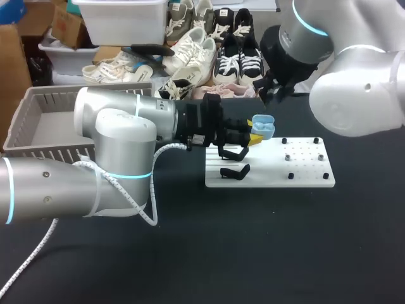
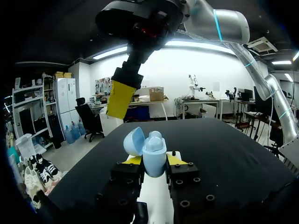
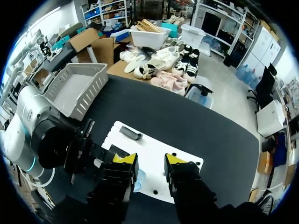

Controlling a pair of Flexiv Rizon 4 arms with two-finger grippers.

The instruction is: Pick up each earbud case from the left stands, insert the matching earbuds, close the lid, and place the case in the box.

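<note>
In the head view, the left pincer (image 1: 254, 137) is closed on the light blue earbud case (image 1: 262, 125). The case has its lid open and is held over the white board (image 1: 304, 171) on the dark bench (image 1: 253, 240). Two black stands (image 1: 235, 171) sit on the left part of the board. The grey box (image 1: 38, 123) lies behind the left arm (image 1: 120, 149). The right pincer (image 1: 276, 94) hangs above the far edge of the board.

In the left wrist view, both yellow-tipped fingers (image 2: 133, 160) press the case (image 2: 154, 156) from two sides.

In the right wrist view, the right pincer (image 3: 150, 161) is open and holds nothing. The board (image 3: 149, 147) is under it, and the case (image 3: 139, 179) is partly hidden beside one finger.
</note>
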